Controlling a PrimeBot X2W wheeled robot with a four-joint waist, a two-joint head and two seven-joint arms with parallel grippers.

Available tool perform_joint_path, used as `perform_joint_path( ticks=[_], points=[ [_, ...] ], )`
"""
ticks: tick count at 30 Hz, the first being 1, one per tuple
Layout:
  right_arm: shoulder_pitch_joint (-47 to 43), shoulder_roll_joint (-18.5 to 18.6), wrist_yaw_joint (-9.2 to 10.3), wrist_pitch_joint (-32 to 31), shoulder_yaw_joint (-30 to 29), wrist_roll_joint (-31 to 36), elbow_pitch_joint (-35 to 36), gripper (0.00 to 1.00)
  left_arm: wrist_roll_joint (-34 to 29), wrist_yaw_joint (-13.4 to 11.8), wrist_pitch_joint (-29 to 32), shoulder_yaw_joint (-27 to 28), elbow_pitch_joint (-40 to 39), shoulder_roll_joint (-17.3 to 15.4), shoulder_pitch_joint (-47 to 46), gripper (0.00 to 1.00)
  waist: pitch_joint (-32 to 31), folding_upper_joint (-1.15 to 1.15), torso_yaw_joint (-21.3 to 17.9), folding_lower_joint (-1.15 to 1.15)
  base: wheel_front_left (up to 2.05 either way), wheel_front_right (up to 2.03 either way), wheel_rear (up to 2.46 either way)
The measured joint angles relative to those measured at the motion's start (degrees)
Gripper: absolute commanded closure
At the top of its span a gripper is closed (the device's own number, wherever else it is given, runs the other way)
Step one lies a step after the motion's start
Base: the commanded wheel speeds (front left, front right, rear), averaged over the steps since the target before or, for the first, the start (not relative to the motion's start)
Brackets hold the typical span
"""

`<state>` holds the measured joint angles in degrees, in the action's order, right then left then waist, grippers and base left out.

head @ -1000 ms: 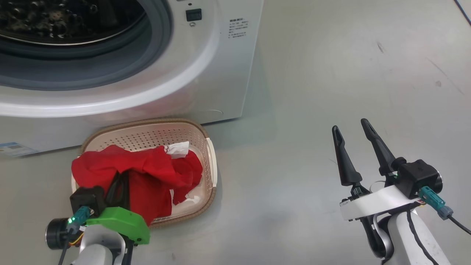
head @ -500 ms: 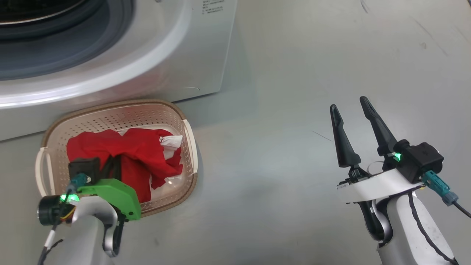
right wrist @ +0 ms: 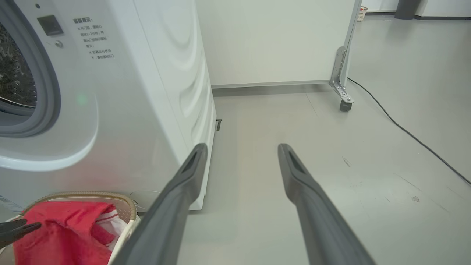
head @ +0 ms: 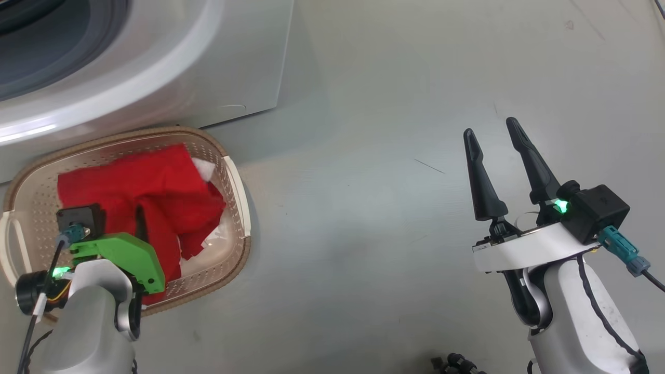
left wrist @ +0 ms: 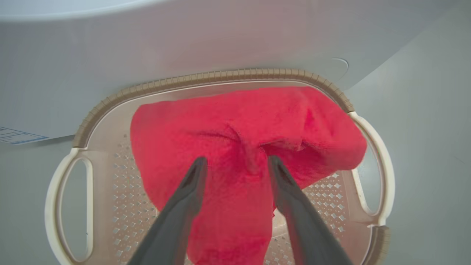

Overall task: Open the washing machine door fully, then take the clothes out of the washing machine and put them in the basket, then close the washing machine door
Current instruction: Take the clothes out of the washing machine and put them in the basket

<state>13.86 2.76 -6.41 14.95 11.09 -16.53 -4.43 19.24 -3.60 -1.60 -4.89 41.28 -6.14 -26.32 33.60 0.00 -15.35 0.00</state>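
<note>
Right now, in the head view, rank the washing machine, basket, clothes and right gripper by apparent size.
Largest: washing machine and basket, about alike; the frame cuts the machine off, so I leave them unranked.
Next: clothes, in the basket.
Smallest: right gripper, despite being near the camera.

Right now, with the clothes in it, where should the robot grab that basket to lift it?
By the loop handle at a short end of the basket, coming from above: its slot stands open, clear of the clothes, while the washing machine blocks the far long side.
</note>
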Motion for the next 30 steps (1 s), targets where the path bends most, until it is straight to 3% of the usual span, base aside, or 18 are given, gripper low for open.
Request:
perform_joint_path(
  ticks=[14, 19, 30],
  points=[
    [0.0, -0.1, 0.01, 0.0, -1.7, -0.2, -1.5, 0.00, 0.5, 0.7, -7.4, 0.2, 5.7, 1.4, -0.2, 0.00, -2.6, 0.00, 0.9, 0.00, 0.00, 0.00, 0.00],
    [-0.2, -0.1, 0.02, 0.0, -2.4, 0.1, -1.9, 0.00, 0.6, 1.3, -11.6, 0.0, 5.4, 1.9, -0.2, 0.00, -4.2, 0.00, 2.1, 0.00, 0.00, 0.00, 0.00],
    [-2.3, 0.6, 0.01, 0.0, -3.5, 1.8, -3.4, 0.00, -0.7, 2.9, -12.9, -1.7, 0.0, 3.2, 0.3, 0.00, -8.9, 0.00, 5.6, 0.00, 0.00, 0.00, 0.00]
  ],
)
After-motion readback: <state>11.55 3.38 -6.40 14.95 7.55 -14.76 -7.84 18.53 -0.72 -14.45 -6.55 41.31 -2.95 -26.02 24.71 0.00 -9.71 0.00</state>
